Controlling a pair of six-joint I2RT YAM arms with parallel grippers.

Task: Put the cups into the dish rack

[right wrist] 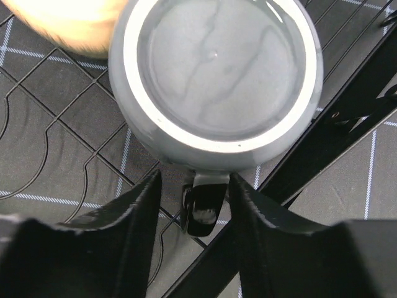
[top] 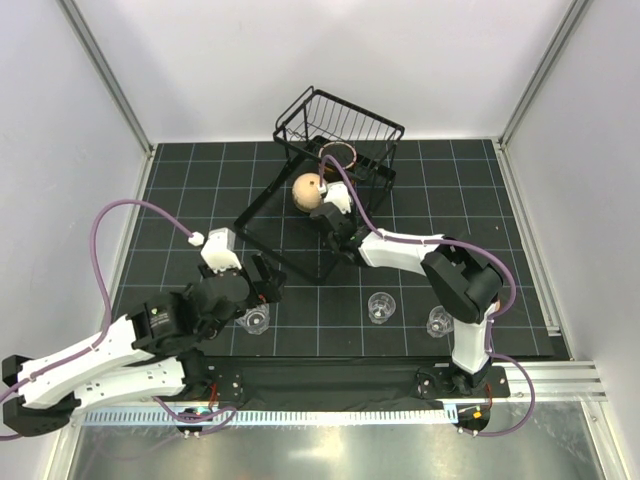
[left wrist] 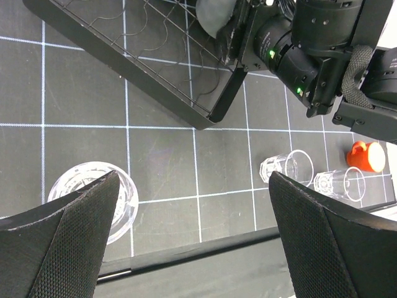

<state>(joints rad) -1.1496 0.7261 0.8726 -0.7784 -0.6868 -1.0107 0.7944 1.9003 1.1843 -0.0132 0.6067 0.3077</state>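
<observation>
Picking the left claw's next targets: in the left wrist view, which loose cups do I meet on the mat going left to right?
First clear glass tumbler → second clear glass tumbler → third clear glass tumbler → small red-orange cup.

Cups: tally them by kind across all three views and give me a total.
Clear glass tumblers: 3
Beige mug: 1
Grey mug: 1
Red-orange cup: 1
Brown-rimmed cup: 1
Total: 7
</observation>
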